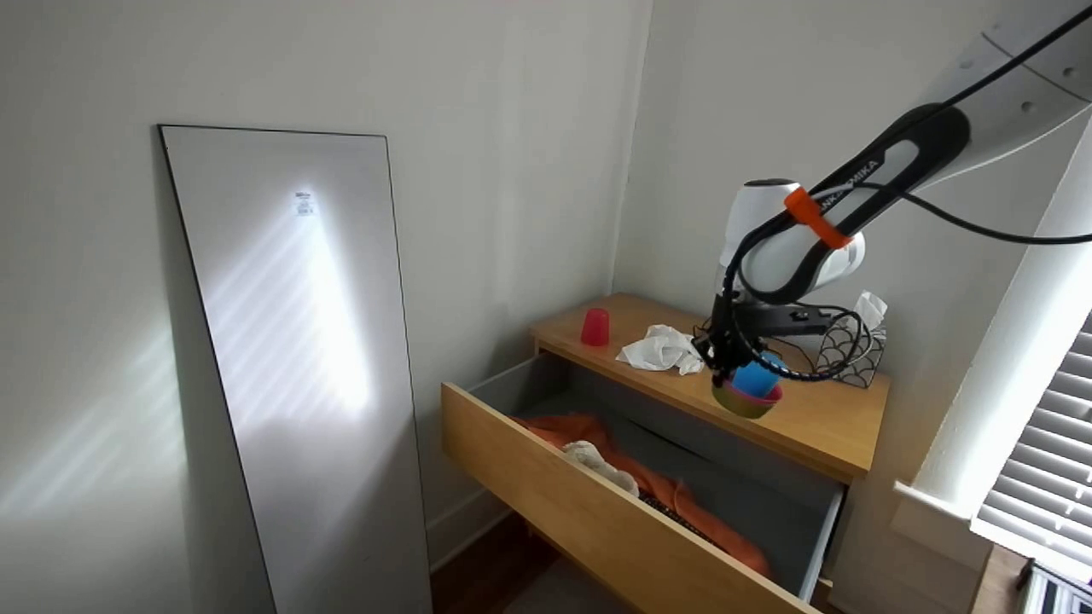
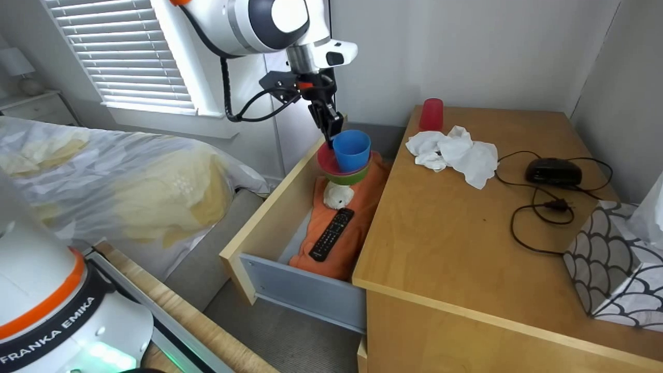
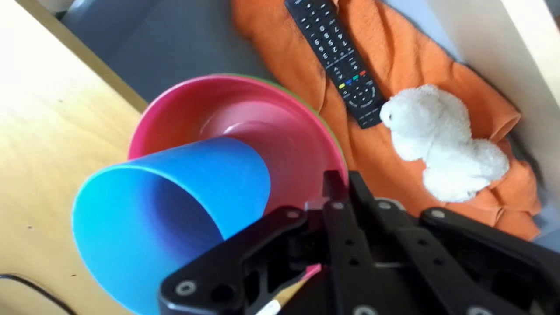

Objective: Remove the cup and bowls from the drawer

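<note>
Gripper (image 3: 344,180) pinches rim of pink bowl (image 3: 284,131), green bowl (image 2: 346,179) nested beneath, blue cup (image 2: 351,153) leaning inside; all above drawer (image 1: 589,520), near front edge of dresser top (image 2: 445,243). Probably best carried level over that edge; cup may roll.

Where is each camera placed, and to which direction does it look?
Exterior view: high, before the drawer, facing its front and the wall corner; arm and gripper show.
Exterior view: high, by the end of the dresser, looking along it; two parts of the arm and the gripper show.
Wrist view: behind the fingers, looking past them down at the blue cup, bowls and drawer; the gripper shows.
Both exterior views share the red cup.
</note>
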Controlling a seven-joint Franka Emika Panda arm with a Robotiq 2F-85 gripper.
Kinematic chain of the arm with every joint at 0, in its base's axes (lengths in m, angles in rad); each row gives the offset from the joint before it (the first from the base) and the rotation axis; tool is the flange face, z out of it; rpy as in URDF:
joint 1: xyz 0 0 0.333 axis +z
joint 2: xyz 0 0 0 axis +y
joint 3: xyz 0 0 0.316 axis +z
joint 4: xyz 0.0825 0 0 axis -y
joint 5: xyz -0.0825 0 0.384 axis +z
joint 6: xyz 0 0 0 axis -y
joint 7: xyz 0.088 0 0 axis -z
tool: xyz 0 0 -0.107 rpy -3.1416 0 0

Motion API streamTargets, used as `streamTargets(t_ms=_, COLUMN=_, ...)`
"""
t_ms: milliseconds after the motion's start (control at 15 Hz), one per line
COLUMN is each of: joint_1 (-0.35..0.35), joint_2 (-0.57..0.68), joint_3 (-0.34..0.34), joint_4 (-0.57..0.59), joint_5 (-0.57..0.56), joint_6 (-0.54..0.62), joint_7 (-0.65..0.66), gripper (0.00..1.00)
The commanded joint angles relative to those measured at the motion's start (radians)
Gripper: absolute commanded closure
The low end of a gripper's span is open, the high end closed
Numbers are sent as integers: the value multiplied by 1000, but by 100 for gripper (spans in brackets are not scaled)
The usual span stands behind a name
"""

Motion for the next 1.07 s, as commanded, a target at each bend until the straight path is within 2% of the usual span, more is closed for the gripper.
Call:
streamTargets(t_ms=0, joint_1=-133, joint_2=-88, joint_3=33, joint_4=-3, joint_5=15, joint_6=-64, joint_7=-35, gripper=99)
streamTargets(t_ms=200, joint_1=-210, joint_2=-77, joint_3=39, joint_4=45, joint_5=86, joint_6=-95, joint_7=-111, gripper=99)
streamTargets(t_ms=467, joint_1=-274, joint_2=-10, joint_3=37, joint_4=112, joint_5=254, joint_6=-96, joint_7=-240, gripper=99)
streamTargets(t_ms=533, joint_1=-265, joint_2=-50, joint_3=47, joint_4=70, joint_5=179, joint_6=-71, joint_7=-180, gripper=95)
streamTargets(t_ms=867, joint_1=-283, joint_2=-12, joint_3=46, joint_4=101, joint_5=225, joint_6=-72, joint_7=-217, gripper=95)
streamTargets(t_ms=933, joint_1=-282, joint_2=-11, joint_3=48, joint_4=102, joint_5=226, joint_6=-72, joint_7=-217, gripper=99)
streamTargets(t_ms=1000, joint_1=-280, joint_2=12, joint_3=39, joint_4=115, joint_5=153, joint_6=-101, joint_7=-179, gripper=99)
